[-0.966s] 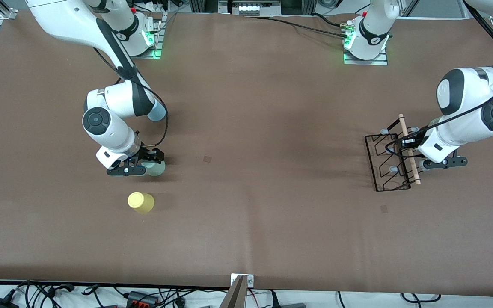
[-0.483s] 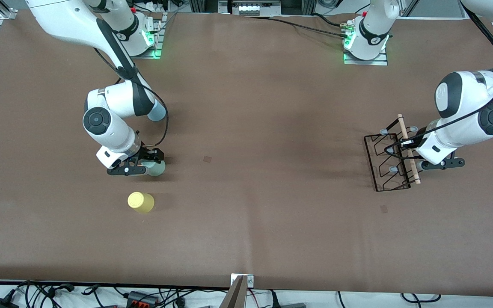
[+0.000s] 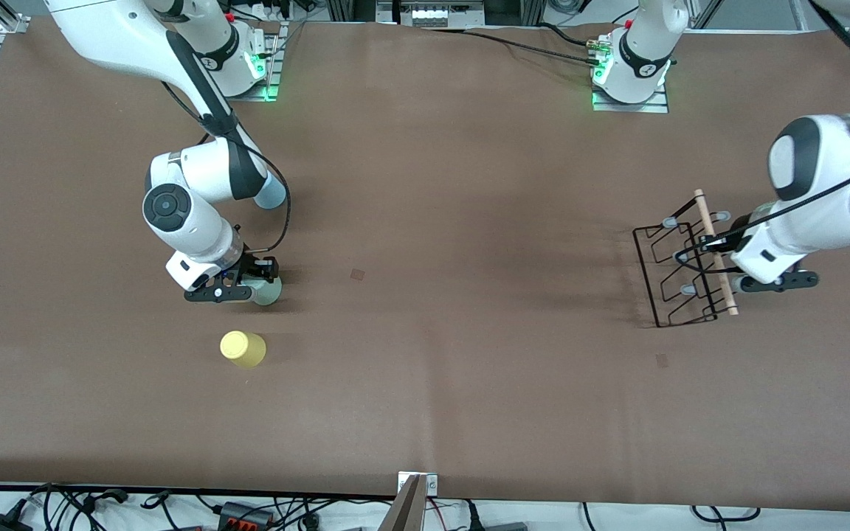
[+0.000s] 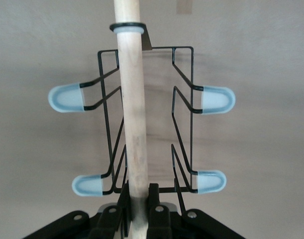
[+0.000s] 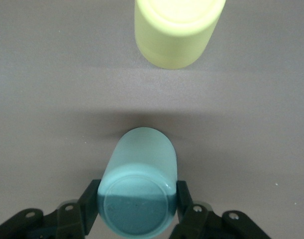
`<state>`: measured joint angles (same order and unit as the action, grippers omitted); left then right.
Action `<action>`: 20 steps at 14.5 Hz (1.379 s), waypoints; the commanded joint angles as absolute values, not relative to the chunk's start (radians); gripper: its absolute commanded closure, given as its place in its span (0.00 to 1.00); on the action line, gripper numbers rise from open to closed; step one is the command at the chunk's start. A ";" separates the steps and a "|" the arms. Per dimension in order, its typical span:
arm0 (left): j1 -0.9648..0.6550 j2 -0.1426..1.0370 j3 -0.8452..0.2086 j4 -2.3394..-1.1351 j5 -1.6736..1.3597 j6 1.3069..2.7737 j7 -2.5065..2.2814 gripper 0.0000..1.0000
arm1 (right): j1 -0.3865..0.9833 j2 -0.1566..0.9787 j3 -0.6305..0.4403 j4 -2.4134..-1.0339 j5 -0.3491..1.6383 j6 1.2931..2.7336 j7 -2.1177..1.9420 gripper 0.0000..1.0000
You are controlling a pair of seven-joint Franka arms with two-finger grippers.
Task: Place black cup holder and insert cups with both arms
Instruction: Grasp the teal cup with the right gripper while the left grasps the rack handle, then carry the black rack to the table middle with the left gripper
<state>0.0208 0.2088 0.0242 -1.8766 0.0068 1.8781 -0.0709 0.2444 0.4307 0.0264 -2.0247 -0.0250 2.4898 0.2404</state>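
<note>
Left tool (image 4: 137, 211) is clenched on the wooden handle (image 4: 131, 99) of the black cup holder (image 3: 679, 269), mid-right of the front frame; its lower end is cut off in the wrist view. Right tool (image 5: 139, 206) grasps the mint cup (image 5: 139, 196), mid-left, half hidden there. The yellow cup (image 3: 243, 349) stands on the bench (image 3: 454, 369) below it.

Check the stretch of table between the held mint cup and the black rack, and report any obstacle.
Nothing visible blocks it. The right claw grips the mint cup, the left claw grips the rack's wooden handle, and bare table lies between. The yellow cup sits nearer the camera.
</note>
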 commanded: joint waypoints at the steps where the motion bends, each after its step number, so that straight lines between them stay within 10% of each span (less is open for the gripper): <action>1: -0.001 0.196 0.003 -1.732 0.003 1.749 -0.077 0.89 | 0.247 0.373 0.018 -2.028 -0.031 2.450 0.227 0.82; 11: -0.294 0.371 -0.155 -1.563 -0.008 1.743 -0.494 0.91 | 0.153 0.192 -0.011 -1.758 -0.038 1.892 -0.043 0.85; 20: -0.548 0.482 -0.156 -1.523 -0.017 1.835 -0.787 0.91 | 0.153 0.176 -0.032 -1.727 -0.038 1.848 -0.066 0.85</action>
<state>-0.5158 0.4701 -0.1655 -1.5600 0.0023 1.8483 -0.7426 0.1554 0.1722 -0.0315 -1.7454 -0.0295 1.8701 -0.0464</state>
